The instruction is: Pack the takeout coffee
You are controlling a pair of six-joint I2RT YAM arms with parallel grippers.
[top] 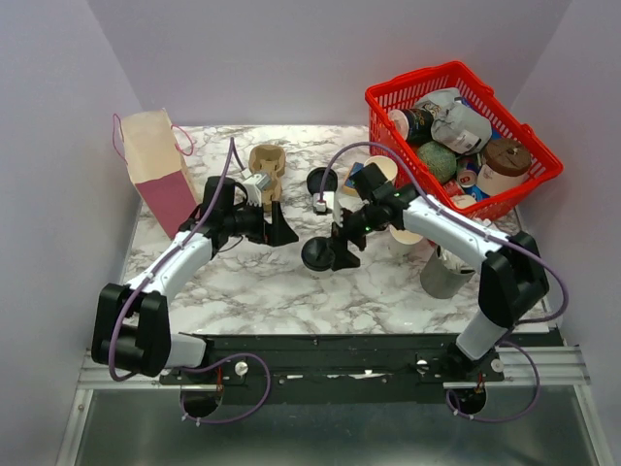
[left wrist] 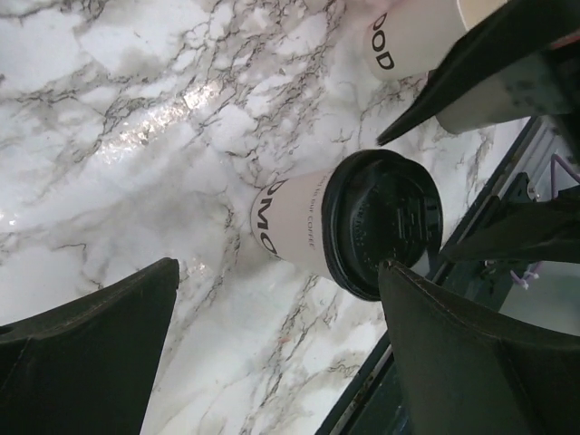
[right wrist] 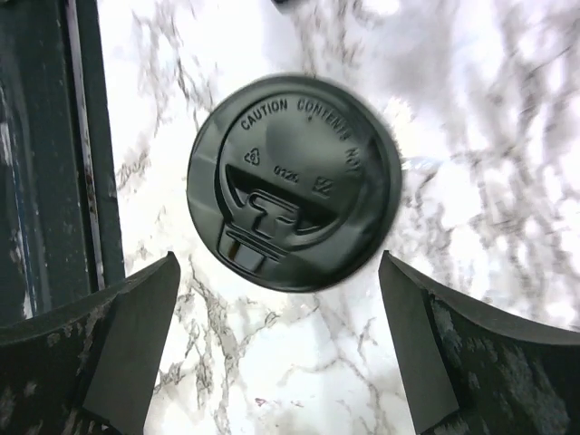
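Lidded coffee cup (top: 317, 254) upright on marble table (top: 262, 286), both arms' jaws spread wide, gripping nothing

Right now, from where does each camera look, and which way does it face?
Top external: above and behind the bases, looking down on the marble table; both arms, left gripper and right gripper show.
Left wrist: on the left arm, looking slantwise at the coffee cup; its open fingers frame the view.
Right wrist: on the right arm, straight down on the black lid; its open fingers fill the bottom corners.
Shared: both wrist views see the same lidded cup.
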